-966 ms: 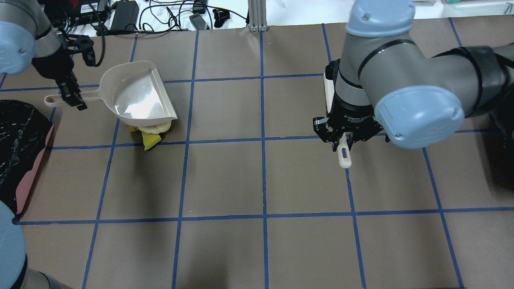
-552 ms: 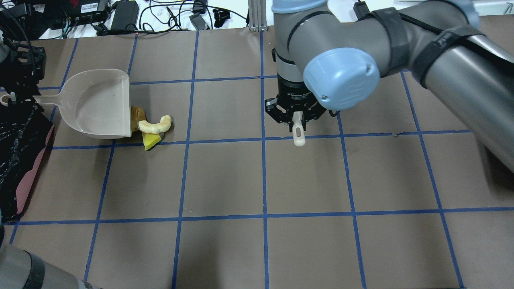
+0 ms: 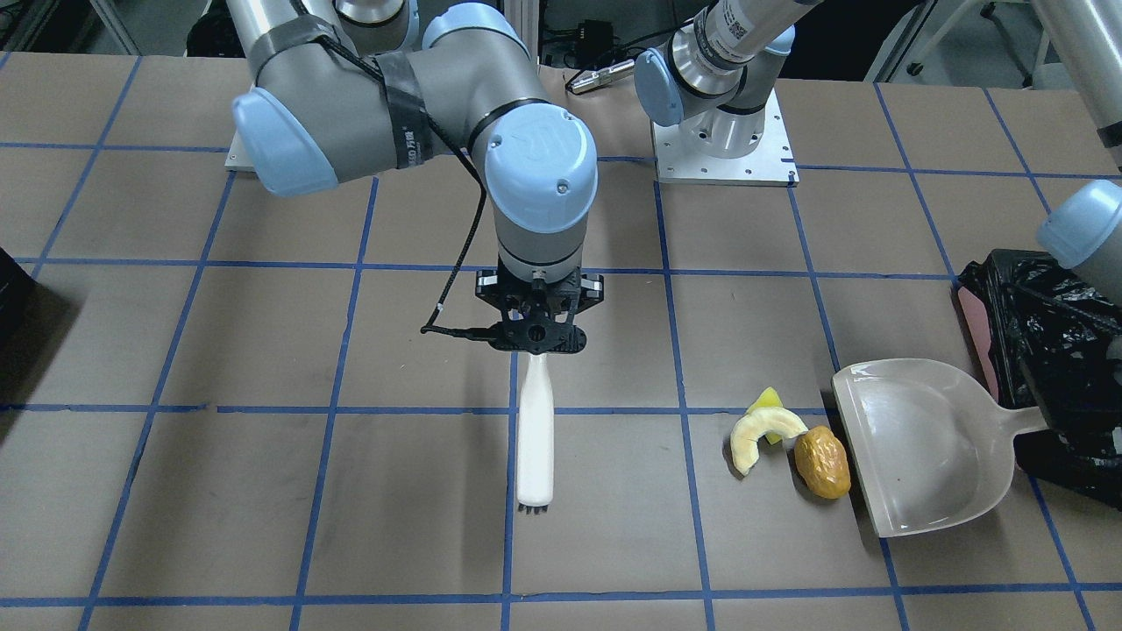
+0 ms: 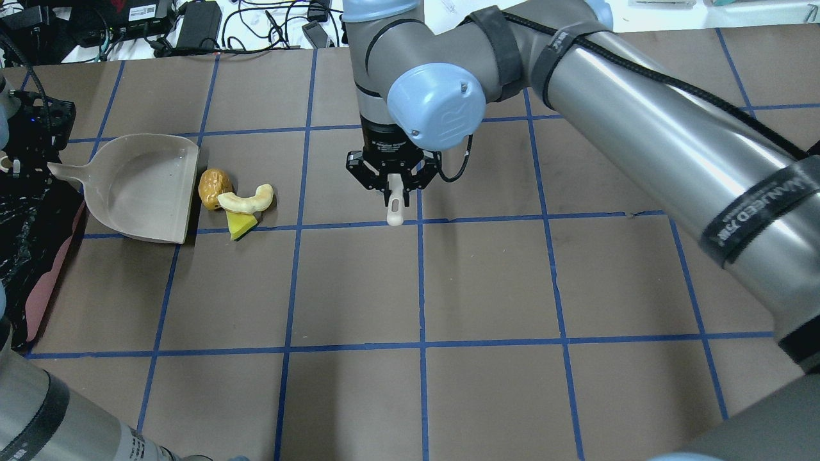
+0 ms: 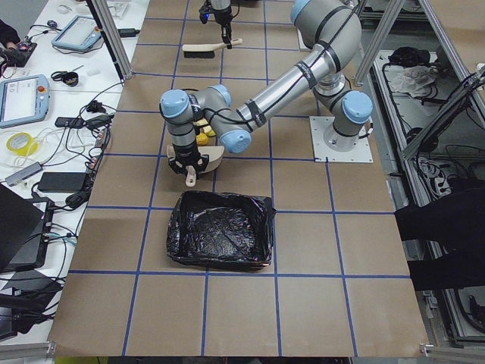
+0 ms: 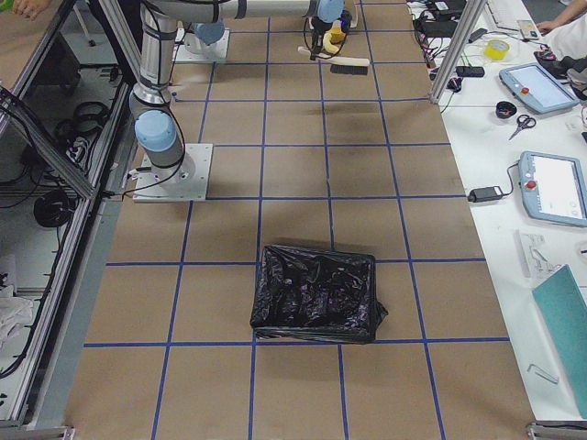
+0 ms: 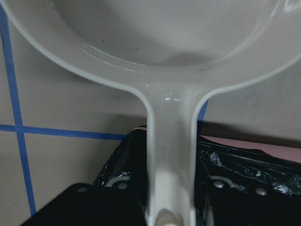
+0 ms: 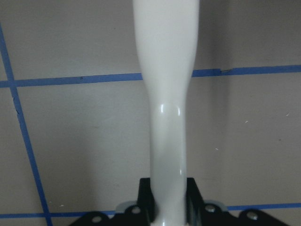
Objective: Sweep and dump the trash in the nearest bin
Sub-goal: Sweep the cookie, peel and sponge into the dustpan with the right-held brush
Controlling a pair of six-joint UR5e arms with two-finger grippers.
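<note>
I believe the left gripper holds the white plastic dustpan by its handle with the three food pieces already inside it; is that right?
Not quite: the left gripper holds the white plastic dustpan by its handle, but the overhead exterior view shows the pale curved slice, yellow chunk and wrinkled brown lump on the table beside its open edge.

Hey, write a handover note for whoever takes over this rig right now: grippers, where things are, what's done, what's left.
Left gripper: shut on the dustpan handle, open lip facing the trash, beside the bin.
Right gripper: shut on the brush, well clear of the trash.
Trash: brown lump, banana-like slice and yellow chunk clustered just outside the lip.
Done: both tools in hand; pan empty.
Left: sweep all three in, dump in the bin.
</note>
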